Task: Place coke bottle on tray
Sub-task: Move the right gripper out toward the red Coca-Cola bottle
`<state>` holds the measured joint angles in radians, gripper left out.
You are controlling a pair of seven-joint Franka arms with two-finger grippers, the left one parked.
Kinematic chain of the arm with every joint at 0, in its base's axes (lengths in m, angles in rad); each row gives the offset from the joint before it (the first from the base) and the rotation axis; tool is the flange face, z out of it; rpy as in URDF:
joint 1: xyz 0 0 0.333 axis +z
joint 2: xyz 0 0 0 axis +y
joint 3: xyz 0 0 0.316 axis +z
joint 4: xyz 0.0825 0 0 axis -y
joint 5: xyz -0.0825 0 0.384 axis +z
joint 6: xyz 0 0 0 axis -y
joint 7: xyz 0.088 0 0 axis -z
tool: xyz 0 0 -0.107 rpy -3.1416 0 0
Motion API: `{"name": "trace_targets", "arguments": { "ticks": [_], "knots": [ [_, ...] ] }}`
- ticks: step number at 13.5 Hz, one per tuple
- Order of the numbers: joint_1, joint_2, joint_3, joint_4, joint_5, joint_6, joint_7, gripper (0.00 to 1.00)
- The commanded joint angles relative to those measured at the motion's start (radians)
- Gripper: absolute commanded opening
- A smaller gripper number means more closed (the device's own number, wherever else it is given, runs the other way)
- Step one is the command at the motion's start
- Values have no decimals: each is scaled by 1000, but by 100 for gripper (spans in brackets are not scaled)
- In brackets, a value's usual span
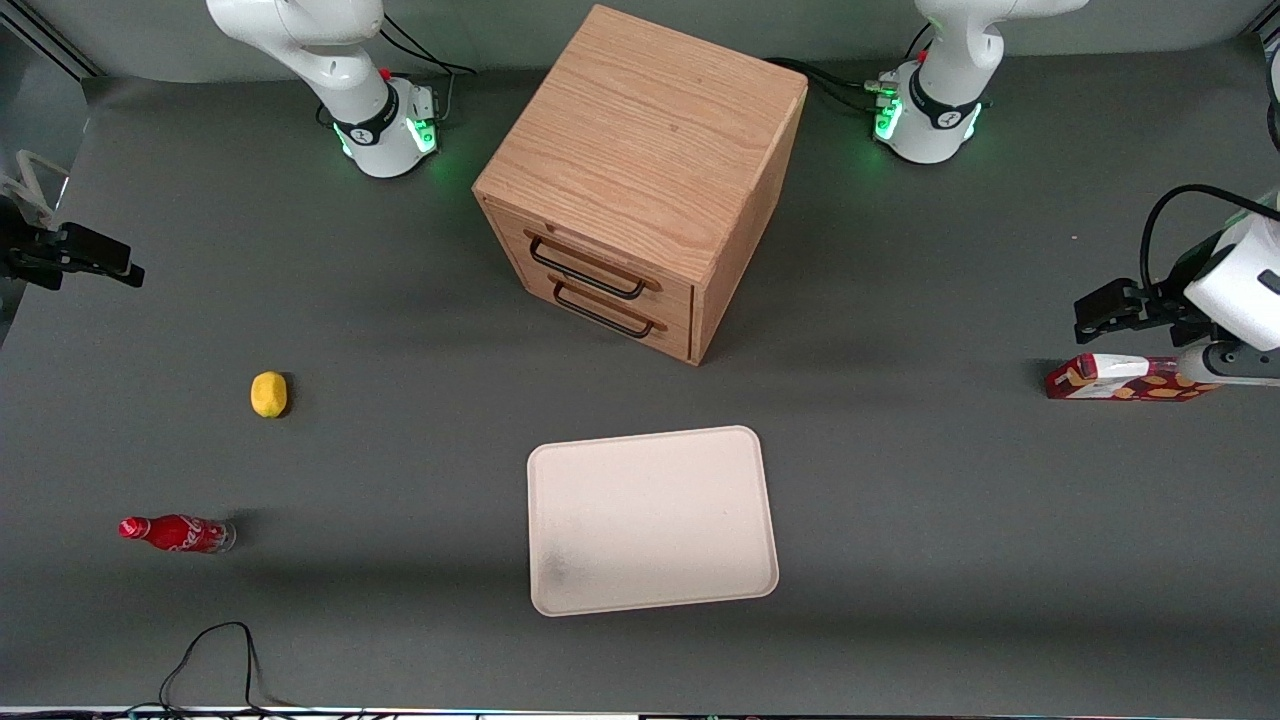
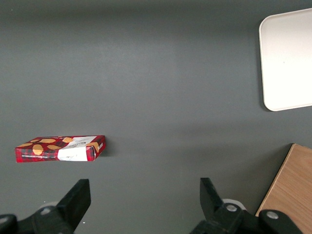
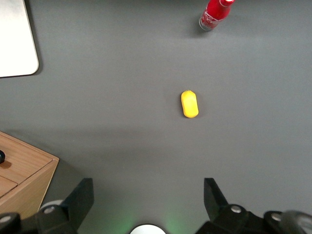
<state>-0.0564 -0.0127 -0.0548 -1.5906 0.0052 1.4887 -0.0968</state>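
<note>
The right arm's black two-finger pincer (image 3: 146, 204) hangs wide open and empty above the dark grey table (image 1: 900, 520), at the working arm's end. The small yellow lemon (image 3: 189, 104) lies on the table between the pincer and the slim red coke bottle (image 3: 215, 13) with white lettering, which lies on its side well apart from the pincer and nearer the front camera than the lemon. The flat cream-white rectangular tray (image 1: 690, 500) with rounded corners rests in front of the light wooden two-drawer cabinet (image 1: 640, 170), well apart from the bottle. A red snack carton (image 1: 1120, 379) lies toward the parked arm's end.
</note>
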Motion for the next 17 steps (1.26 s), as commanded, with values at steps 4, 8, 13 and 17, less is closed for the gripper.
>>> {"name": "trace_targets", "arguments": {
  "ticks": [4, 8, 13, 17],
  "knots": [
    [-5, 28, 12, 63, 19, -36, 8, 100],
    [-13, 59, 9, 95, 16, -39, 16, 100],
    [-52, 319, -8, 366, 12, -70, 9, 100],
    [-92, 573, -4, 634, 10, -53, -29, 100]
  ]
}}
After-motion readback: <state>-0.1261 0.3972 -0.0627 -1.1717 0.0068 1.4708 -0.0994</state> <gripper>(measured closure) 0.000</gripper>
